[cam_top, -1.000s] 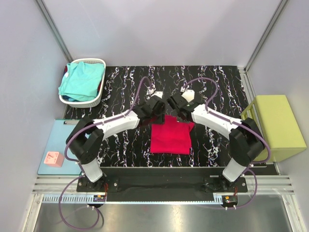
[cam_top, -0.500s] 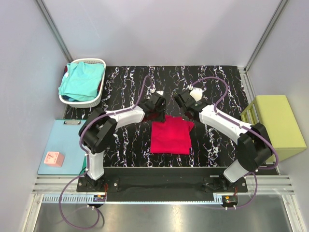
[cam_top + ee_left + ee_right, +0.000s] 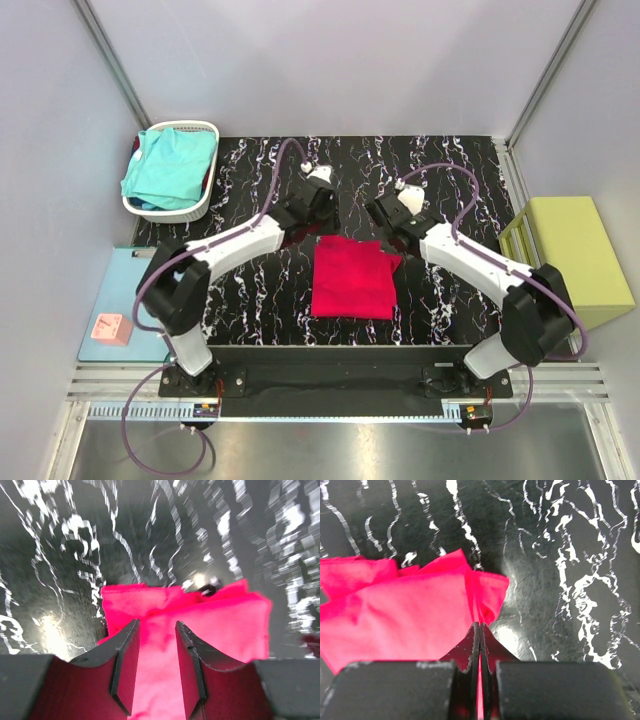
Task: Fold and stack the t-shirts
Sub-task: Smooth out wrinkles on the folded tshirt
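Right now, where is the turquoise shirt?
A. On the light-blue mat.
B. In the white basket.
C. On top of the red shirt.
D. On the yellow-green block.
B: the turquoise shirt lies heaped in the white basket at the far left, apart from the red shirt.

The left end effector (image 3: 156, 625), fingers parted, hangs over the folded crimson t-shirt (image 3: 225, 625).
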Controlling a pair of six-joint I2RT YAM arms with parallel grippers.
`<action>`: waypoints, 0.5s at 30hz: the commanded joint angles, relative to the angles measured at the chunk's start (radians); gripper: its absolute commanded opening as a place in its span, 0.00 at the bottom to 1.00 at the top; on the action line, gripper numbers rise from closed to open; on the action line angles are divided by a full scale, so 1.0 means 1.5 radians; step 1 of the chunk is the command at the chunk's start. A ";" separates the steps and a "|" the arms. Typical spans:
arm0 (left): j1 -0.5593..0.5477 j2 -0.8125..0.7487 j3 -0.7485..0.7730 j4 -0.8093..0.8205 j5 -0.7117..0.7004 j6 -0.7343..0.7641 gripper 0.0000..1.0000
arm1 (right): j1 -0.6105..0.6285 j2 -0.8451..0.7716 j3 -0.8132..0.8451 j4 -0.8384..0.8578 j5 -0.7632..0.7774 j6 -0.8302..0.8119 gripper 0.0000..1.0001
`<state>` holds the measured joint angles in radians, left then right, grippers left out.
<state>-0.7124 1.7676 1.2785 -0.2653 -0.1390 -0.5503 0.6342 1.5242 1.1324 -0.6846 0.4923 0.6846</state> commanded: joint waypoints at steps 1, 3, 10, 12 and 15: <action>0.001 -0.087 0.014 0.012 -0.024 -0.001 0.40 | 0.012 -0.050 -0.019 0.012 -0.036 0.025 0.00; 0.001 -0.098 -0.014 0.020 -0.016 -0.014 0.40 | 0.013 -0.037 -0.038 0.027 -0.044 0.033 0.00; -0.002 -0.096 -0.122 0.074 0.024 -0.063 0.36 | 0.012 0.040 -0.045 0.056 -0.075 0.040 0.00; -0.002 -0.095 -0.148 0.089 0.031 -0.070 0.36 | 0.011 0.066 -0.033 0.070 -0.073 0.036 0.00; -0.002 -0.087 -0.158 0.092 0.037 -0.068 0.36 | 0.012 0.113 -0.002 0.069 -0.068 0.032 0.00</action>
<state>-0.7124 1.6325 1.0496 -0.2085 -0.1101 -0.6292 0.6434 1.6272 1.0683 -0.6243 0.3943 0.7258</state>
